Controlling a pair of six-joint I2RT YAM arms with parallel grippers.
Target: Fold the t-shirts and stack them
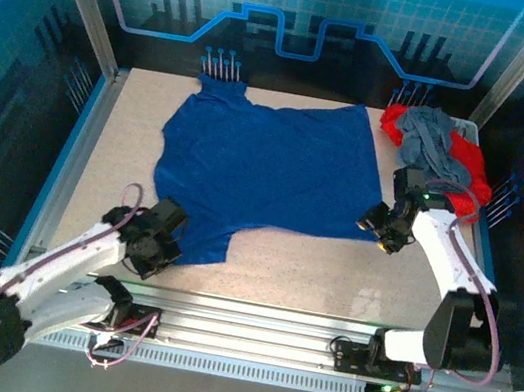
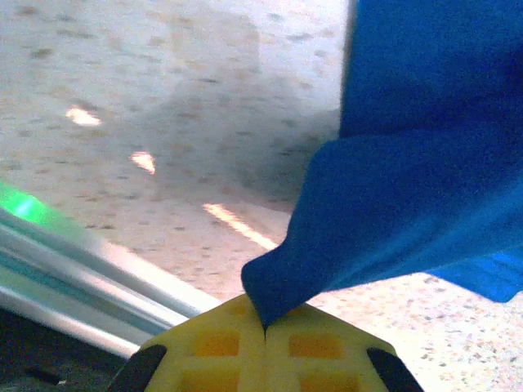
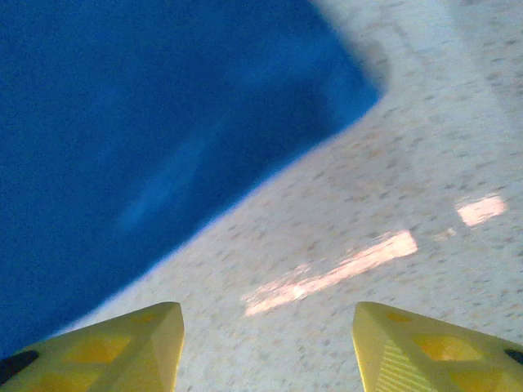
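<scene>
Your blue t-shirt [image 1: 266,171] lies spread across the middle of the table [image 1: 319,277], with the grey and red t-shirts [image 1: 439,151] heaped at the far right corner. Lift now and it may drag lopsided or slip. The left gripper [image 2: 264,325] is clamped on just a thin pinch of near sleeve, while the right gripper [image 3: 268,331] stands open over bare table beside the shirt's corner. Overhead gives you the whole spread; the left wrist view resolves the pinch itself.

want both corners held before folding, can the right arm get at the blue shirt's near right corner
Probably yes. The right gripper is open beside the blue shirt, whose corner lies flat on the table with nothing over it.
</scene>
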